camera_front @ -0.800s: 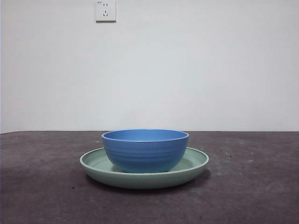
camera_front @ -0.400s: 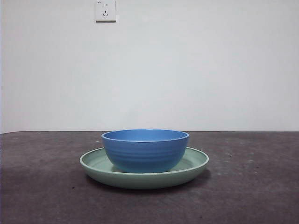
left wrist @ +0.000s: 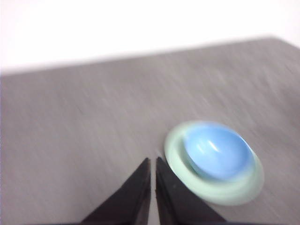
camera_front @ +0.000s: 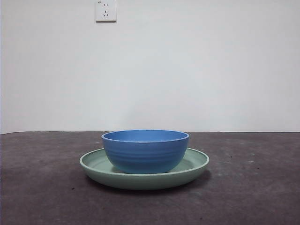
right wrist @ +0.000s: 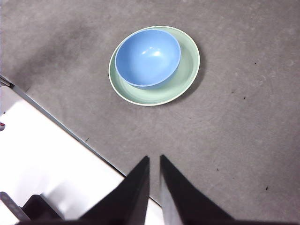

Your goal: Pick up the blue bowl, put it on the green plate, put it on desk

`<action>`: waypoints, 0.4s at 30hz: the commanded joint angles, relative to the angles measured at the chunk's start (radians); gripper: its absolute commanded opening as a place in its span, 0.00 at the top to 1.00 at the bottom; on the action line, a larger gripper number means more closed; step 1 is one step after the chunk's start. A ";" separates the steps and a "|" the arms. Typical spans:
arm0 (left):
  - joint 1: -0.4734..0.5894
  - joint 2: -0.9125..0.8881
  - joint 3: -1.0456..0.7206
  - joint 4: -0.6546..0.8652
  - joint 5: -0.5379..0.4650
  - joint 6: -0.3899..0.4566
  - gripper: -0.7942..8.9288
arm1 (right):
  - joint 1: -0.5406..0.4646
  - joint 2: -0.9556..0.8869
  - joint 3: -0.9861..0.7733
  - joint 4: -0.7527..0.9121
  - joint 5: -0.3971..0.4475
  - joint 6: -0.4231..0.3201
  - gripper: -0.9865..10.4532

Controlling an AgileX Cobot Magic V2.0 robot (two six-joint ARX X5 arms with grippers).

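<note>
The blue bowl (camera_front: 146, 151) stands upright inside the green plate (camera_front: 96, 164) on the desk (camera_front: 253, 187), a little toward the plate's left side. The right wrist view shows the same stack from high above, the bowl (right wrist: 147, 57) resting in the plate (right wrist: 186, 70). In the blurred left wrist view the bowl (left wrist: 215, 151) sits in the plate (left wrist: 234, 190) as well. My left gripper (left wrist: 153, 163) is shut and empty, away from the plate. My right gripper (right wrist: 154, 161) is shut and empty too, raised high near the desk's edge. Neither arm appears in the front view.
A white wall with a socket (camera_front: 106, 10) stands behind the desk. The desk's edge (right wrist: 61, 129) runs diagonally in the right wrist view, with white floor beyond it.
The plate and bowl sit in the same place as before. The left wrist picture is motion-blurred.
</note>
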 commanded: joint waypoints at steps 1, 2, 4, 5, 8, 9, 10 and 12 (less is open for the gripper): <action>0.052 -0.056 -0.121 0.192 -0.004 0.095 0.90 | 0.009 0.004 0.008 -0.029 0.000 -0.006 0.89; 0.071 -0.080 -0.182 0.264 -0.013 0.100 0.90 | 0.009 0.004 0.008 -0.029 0.000 -0.006 0.89; 0.103 -0.126 -0.308 0.394 -0.057 0.100 0.90 | 0.009 0.004 0.008 -0.029 0.000 -0.006 0.89; 0.120 -0.148 -0.377 0.462 -0.086 0.098 0.90 | 0.009 0.004 0.008 -0.029 0.000 -0.006 0.89; 0.162 -0.203 -0.560 0.607 -0.128 0.056 0.90 | 0.009 0.004 0.008 -0.029 0.000 -0.006 0.89; 0.172 -0.215 -0.607 0.639 -0.132 0.037 0.90 | 0.009 0.004 0.008 -0.029 0.000 -0.006 0.89; 0.182 -0.227 -0.656 0.666 -0.137 0.017 0.90 | 0.009 0.004 0.008 -0.029 0.000 -0.006 0.89; 0.199 -0.246 -0.729 0.690 -0.137 0.002 0.90 | 0.009 0.004 0.008 -0.029 0.000 -0.006 0.89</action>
